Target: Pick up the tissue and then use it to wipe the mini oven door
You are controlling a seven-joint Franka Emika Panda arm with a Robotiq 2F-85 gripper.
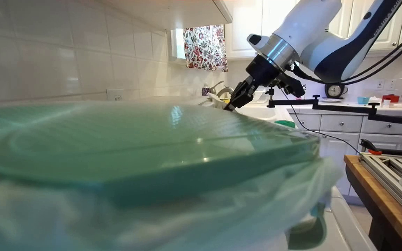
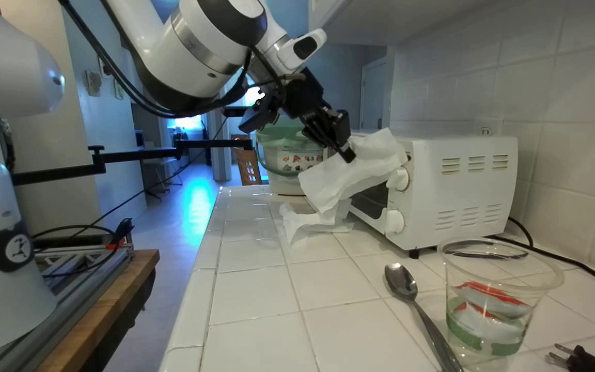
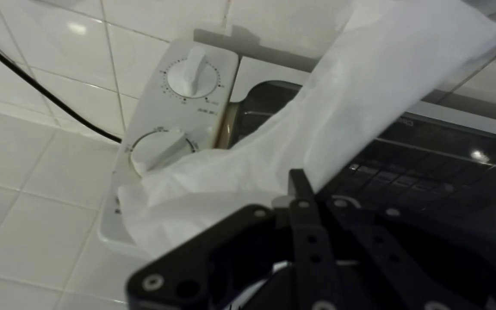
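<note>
A: Status?

B: Soft creased white paper tissue (image 2: 367,170), held up at the front of the boxy, slot-vented white mini oven (image 2: 475,186). Black two-fingered pincer (image 2: 348,154) is pressed together, pinching it. Limp white paper (image 2: 308,223) also lies below on the glossy white-tiled table (image 2: 256,294); same sheet or spare, can't tell.

A: Why pinched there?

B: Guess: nip near mid-sheet leaves loose flaps both sides for coverage. In the wrist view one flap fans partly over the round white knob with a raised bar (image 3: 157,150), the other runs across the smooth dark glass door (image 3: 437,159). Touching or just above it, can't tell.

A: Step?

B: Pick-up reads as done, wipe at its start. I'd work along the glass, away from the knob, pressing lightly. Thin sheet could slip or tear, leaving the hard pincer to scrape.

A: Other stuff?

B: Shiny metal spoon (image 2: 403,284) lies and clear tapered plastic cup (image 2: 532,294) stands near the oven's vented side, not at the door. Probably parked out of the wipe path. Flat white sachets with red edges (image 2: 491,302) sit inside the cup, likely just stored there.
</note>
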